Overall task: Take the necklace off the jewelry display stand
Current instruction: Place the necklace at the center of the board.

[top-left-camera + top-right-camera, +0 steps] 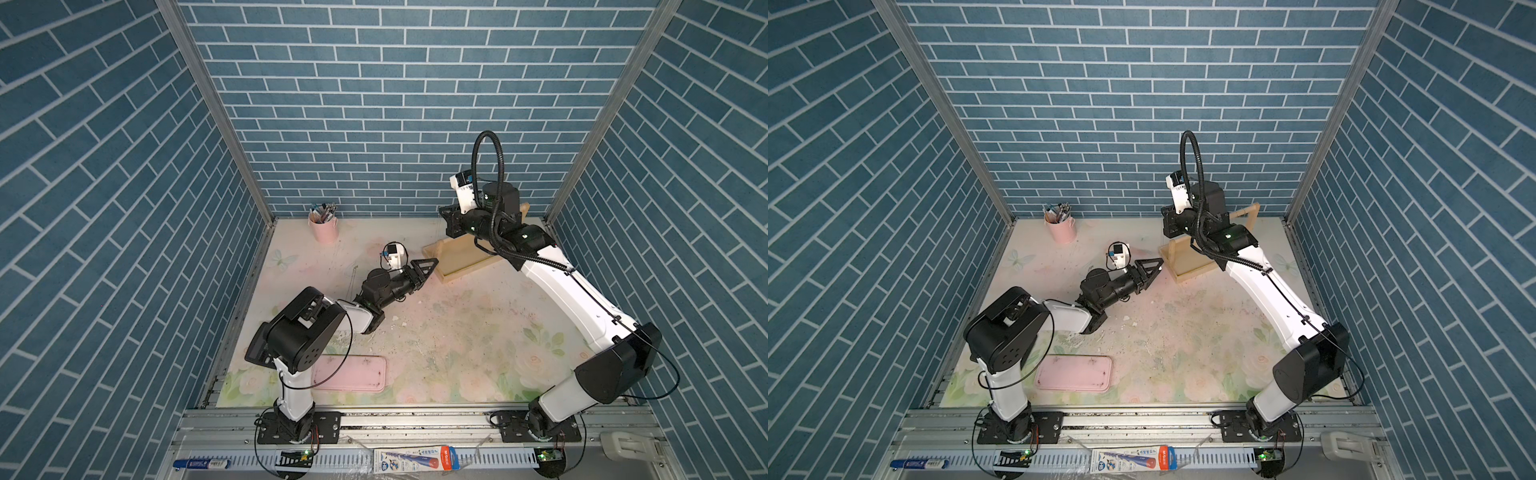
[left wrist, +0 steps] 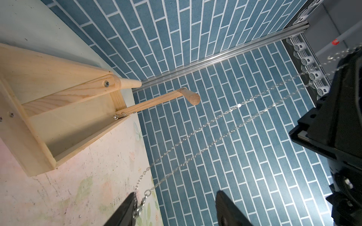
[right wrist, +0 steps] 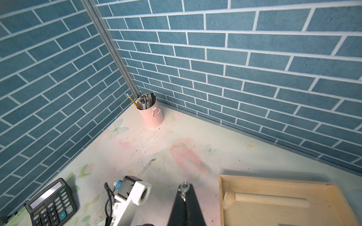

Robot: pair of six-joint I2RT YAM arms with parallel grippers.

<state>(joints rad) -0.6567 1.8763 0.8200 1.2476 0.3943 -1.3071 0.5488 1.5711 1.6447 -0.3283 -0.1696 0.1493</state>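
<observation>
Your right gripper [image 3: 184, 187] has its jaws clenched on an end ring of the necklace [image 2: 239, 105]. The left gripper [image 2: 176, 197] has its jaws spread, and the chain is only draped against one finger. The necklace hangs between them as two fine strands, seemingly clear of the jewelry display stand [image 2: 29, 140], though blur leaves that uncertain. Expect it to be light, limp, slippery and quick to snag, so take hold near the clasp. Count one stand, one necklace aloft, a second chain [image 3: 146, 167] lying on the worktop [image 3: 195, 137], and one glittering piece [image 2: 116, 117] at a post's foot.
</observation>
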